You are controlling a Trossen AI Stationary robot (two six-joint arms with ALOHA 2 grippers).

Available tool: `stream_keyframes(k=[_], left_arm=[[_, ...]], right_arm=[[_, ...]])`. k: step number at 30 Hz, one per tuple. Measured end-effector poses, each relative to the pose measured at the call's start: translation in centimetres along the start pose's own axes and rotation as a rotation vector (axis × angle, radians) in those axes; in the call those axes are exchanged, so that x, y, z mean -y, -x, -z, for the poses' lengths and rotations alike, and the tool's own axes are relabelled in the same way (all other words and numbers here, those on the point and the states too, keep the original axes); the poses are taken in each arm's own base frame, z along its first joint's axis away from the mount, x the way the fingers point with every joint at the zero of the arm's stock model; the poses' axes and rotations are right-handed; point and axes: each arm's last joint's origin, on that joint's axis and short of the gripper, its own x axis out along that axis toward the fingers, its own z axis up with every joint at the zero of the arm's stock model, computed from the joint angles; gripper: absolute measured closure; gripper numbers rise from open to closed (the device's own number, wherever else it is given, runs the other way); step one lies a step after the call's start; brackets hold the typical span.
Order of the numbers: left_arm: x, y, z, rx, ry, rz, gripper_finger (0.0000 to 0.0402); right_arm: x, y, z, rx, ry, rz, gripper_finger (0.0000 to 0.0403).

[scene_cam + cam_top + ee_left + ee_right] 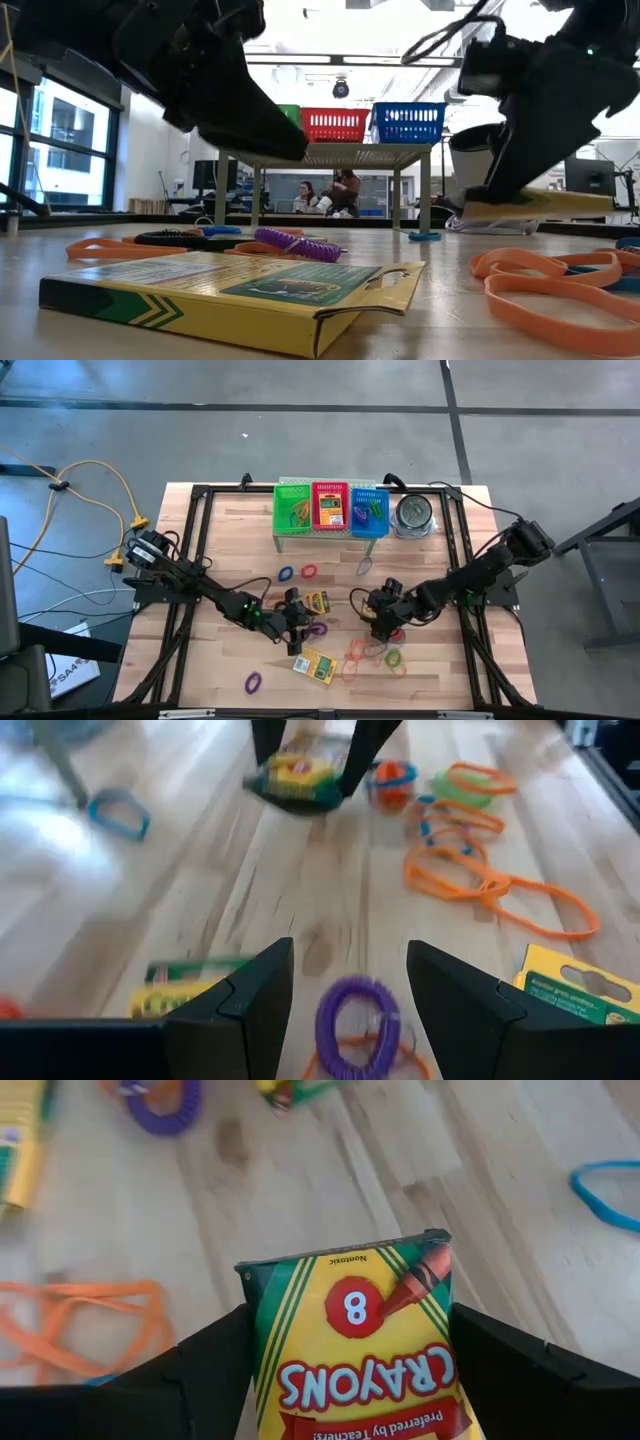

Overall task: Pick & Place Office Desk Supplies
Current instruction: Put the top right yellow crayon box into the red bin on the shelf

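Our right end effector (350, 1380) is clamped on a crayon box (360, 1330) above the desk (230, 530) right of centre, while our left end effector (350, 990) stands apart over a purple band (355, 1025).

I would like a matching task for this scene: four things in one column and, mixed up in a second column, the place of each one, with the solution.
Things
1. crayon box
2. purple coiled loop
3. red basket
4. round tin

Places
A. between the green basket and the blue basket
B. gripped in the right tool, lifted off the table
C. on the table, in the gap between the open fingers of the left tool
D. beside the blue basket, on the side away from the red one

Pairs: 1-B, 2-C, 3-A, 4-D
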Motion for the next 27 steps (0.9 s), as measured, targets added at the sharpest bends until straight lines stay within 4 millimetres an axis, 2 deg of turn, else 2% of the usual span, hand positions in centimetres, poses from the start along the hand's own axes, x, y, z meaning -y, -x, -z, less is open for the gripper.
stream_keyframes(k=[8, 10, 13, 19, 22, 27], left_arm=[[-0.5, -0.2, -2.5, 0.214, -0.672, -0.055, 0.0212], [-0.9, -0.4, -3.0, 0.240, -0.774, -0.083, 0.0212], [-1.2, -0.5, -3.4, 0.275, -0.836, -0.067, 0.0212], [-1.0, -0.7, -3.2, 0.304, -0.884, 0.087, 0.0212], [-0.5, -0.4, -3.1, 0.311, -0.882, 0.103, 0.0212], [0.7, 0.2, -2.7, 0.329, -0.996, 0.107, 0.0212]], right_arm=[[-0.9, 0.3, -1.0, 0.076, 0.059, -0.112, 0.0108], [-1.0, 0.4, -1.2, 0.084, 0.053, -0.140, 0.0108], [-1.4, 0.4, -1.6, 0.105, 0.041, -0.205, 0.0108], [-2.5, 1.0, -2.9, 0.225, 0.104, -0.355, 0.0108], [-2.8, 1.2, -3.4, 0.284, 0.120, -0.386, 0.0108], [-2.8, 1.3, -3.8, 0.320, 0.135, -0.396, 0.0108]])
